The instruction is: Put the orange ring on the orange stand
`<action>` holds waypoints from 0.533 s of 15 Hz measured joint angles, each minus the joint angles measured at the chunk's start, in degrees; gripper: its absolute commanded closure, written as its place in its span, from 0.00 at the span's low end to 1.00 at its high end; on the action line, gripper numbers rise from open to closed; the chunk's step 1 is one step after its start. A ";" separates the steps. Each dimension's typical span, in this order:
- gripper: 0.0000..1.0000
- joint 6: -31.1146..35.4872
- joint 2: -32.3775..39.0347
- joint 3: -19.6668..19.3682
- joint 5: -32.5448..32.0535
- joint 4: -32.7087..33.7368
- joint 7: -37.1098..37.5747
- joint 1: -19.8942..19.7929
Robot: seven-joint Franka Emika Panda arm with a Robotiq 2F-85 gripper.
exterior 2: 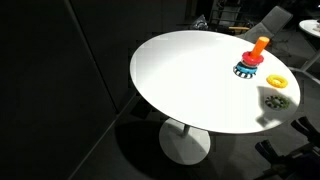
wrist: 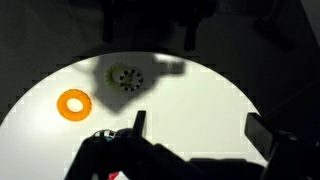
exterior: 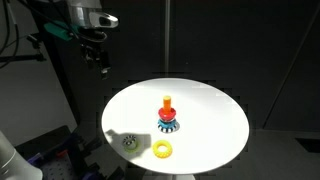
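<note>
The orange ring [exterior: 161, 149] lies flat on the round white table [exterior: 215, 110], near its front edge; it also shows in an exterior view [exterior 2: 276, 80] and in the wrist view [wrist: 73, 104] at the left. The orange stand [exterior: 167, 105] stands upright mid-table with a red ring and a blue toothed ring [exterior: 167, 125] around its foot; it also shows in an exterior view [exterior 2: 258, 47]. My gripper [exterior: 100, 62] hangs high above the table's far left edge. In the wrist view its fingers [wrist: 198, 128] are spread wide with nothing between them.
A small pale greenish object with dark specks [exterior: 128, 141] lies in shadow beside the orange ring, also in the wrist view [wrist: 127, 76]. Dark curtains surround the table. A chair [exterior 2: 265, 20] and clutter stand beyond the table.
</note>
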 measured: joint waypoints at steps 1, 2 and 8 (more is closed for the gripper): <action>0.00 0.92 1.39 0.53 -0.53 0.54 1.08 -0.19; 0.00 2.03 2.76 0.96 -1.18 1.02 2.05 -0.45; 0.00 11.18 8.63 1.61 -4.89 1.64 4.52 -2.30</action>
